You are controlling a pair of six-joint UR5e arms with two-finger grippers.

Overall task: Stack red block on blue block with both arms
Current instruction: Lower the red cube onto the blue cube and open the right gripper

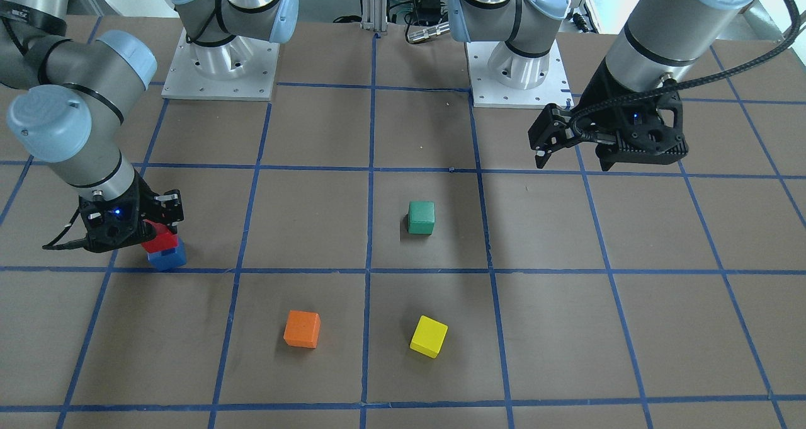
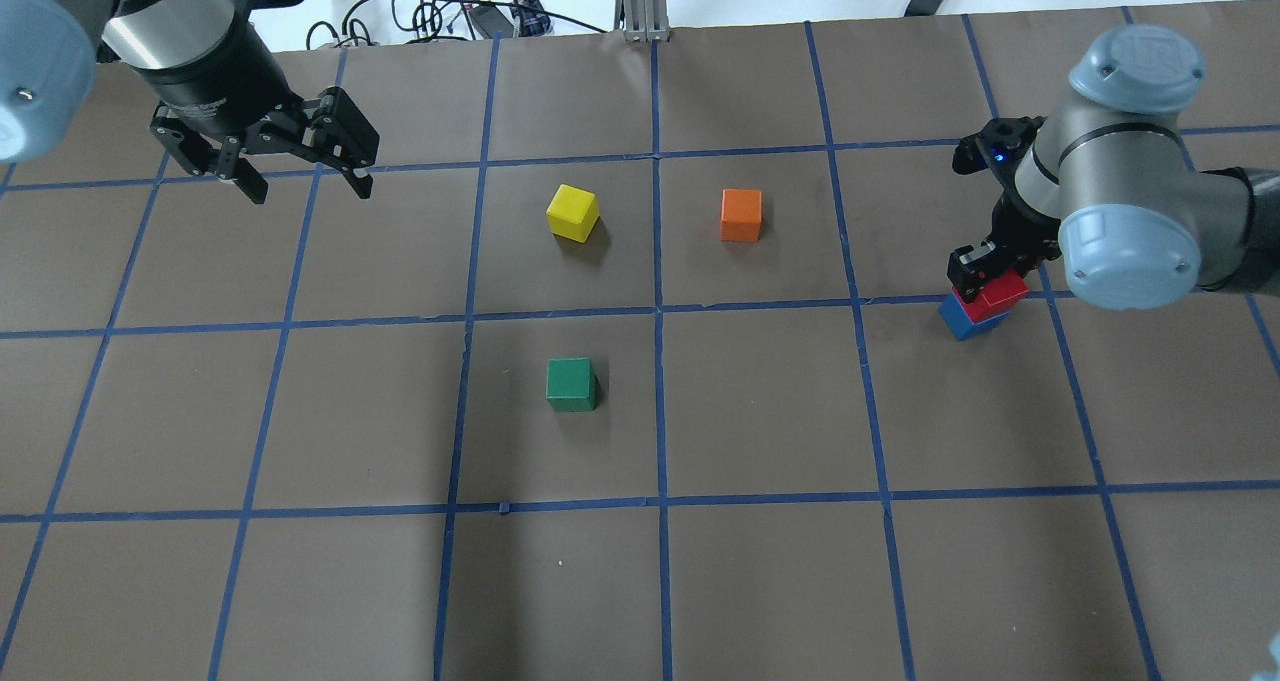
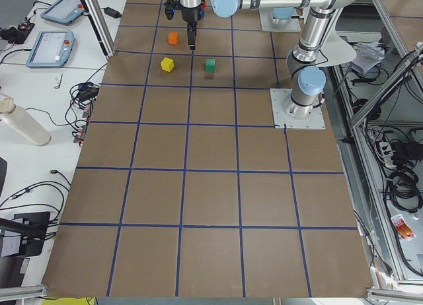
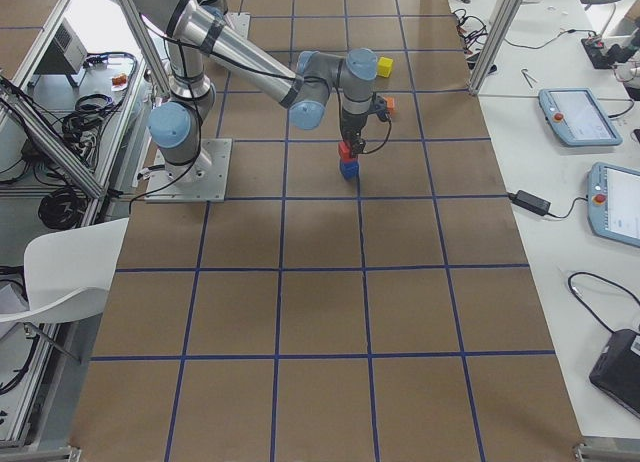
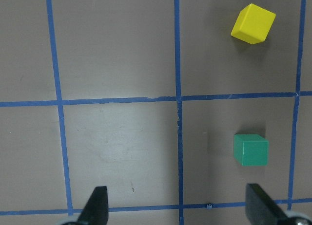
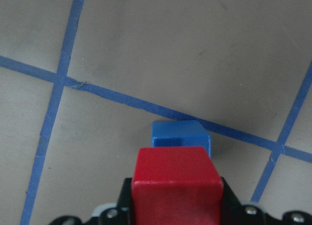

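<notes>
My right gripper (image 1: 157,232) is shut on the red block (image 1: 160,239), seen close up in the right wrist view (image 6: 176,183). It holds the red block on top of the blue block (image 1: 169,257), slightly offset. I cannot tell whether the two touch. The pair also shows in the overhead view, red block (image 2: 1000,294) over blue block (image 2: 962,318). My left gripper (image 2: 308,193) is open and empty, raised above the table far from the blocks. Its fingertips (image 5: 97,205) frame bare table.
A green cube (image 2: 571,384) stands near the table's middle. A yellow cube (image 2: 573,211) and an orange cube (image 2: 741,214) lie beyond it. The arm bases (image 1: 220,70) stand at the robot's edge of the table.
</notes>
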